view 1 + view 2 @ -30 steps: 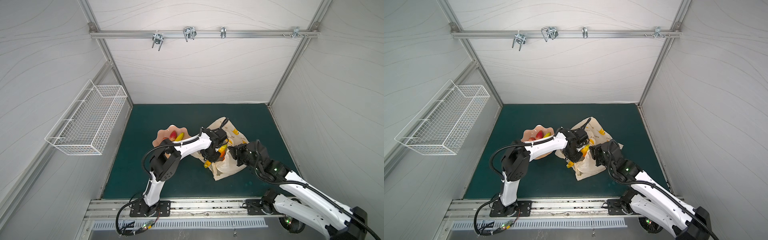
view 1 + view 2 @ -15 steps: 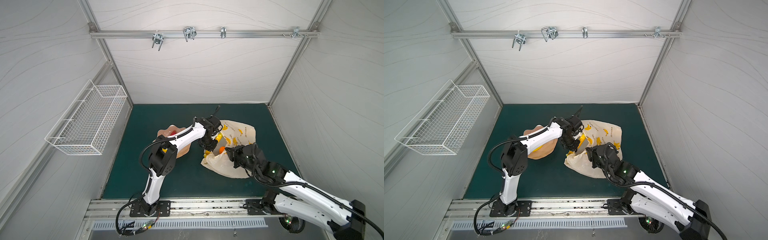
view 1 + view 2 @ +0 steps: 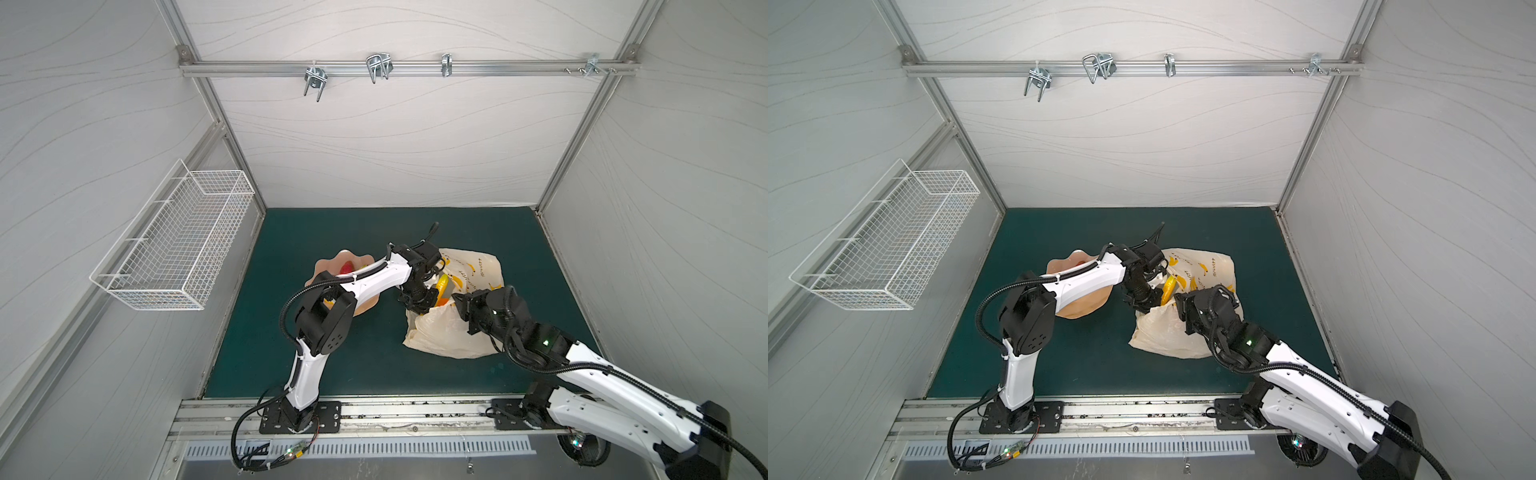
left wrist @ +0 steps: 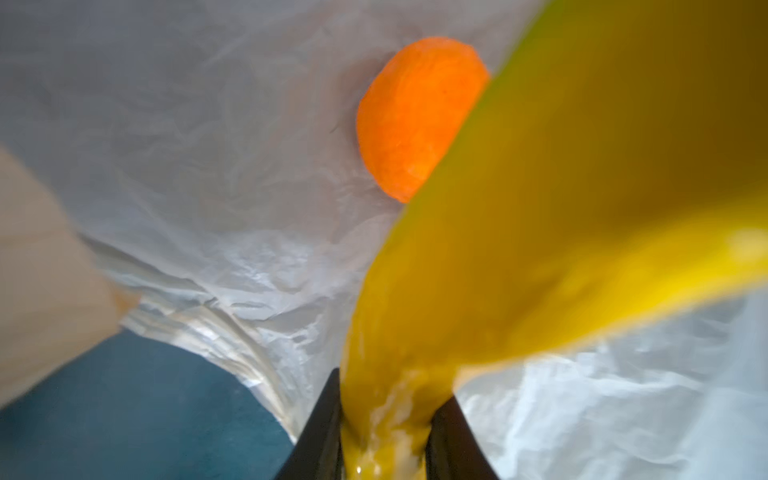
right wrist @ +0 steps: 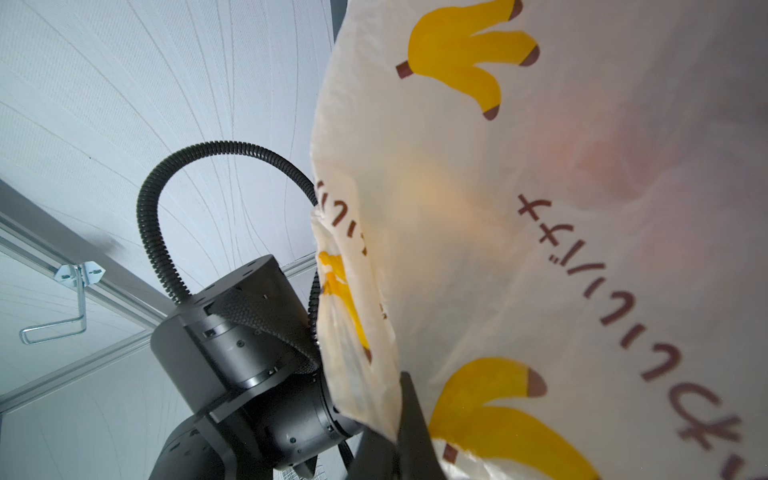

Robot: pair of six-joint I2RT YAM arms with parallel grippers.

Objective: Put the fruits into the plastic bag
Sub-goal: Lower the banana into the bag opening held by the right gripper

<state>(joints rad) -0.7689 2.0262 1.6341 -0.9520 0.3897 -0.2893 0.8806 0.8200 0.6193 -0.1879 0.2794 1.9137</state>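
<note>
Bag (image 3: 449, 332): 1 orange (image 4: 415, 116) inside, 1 banana toy (image 4: 540, 208) in L tool (image 4: 386, 440).

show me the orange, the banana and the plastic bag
orange (image 4: 411, 120), left wrist view, middle of its visible round side
banana (image 4: 582, 199), left wrist view, middle of its yellow body
plastic bag (image 5: 478, 249), right wrist view, its printed side wall

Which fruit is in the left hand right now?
The yellow banana, clamped in the left hand at the mouth of the plastic bag. The orange lies loose inside the bag, and the red fruit sits in the pink dish.
</note>
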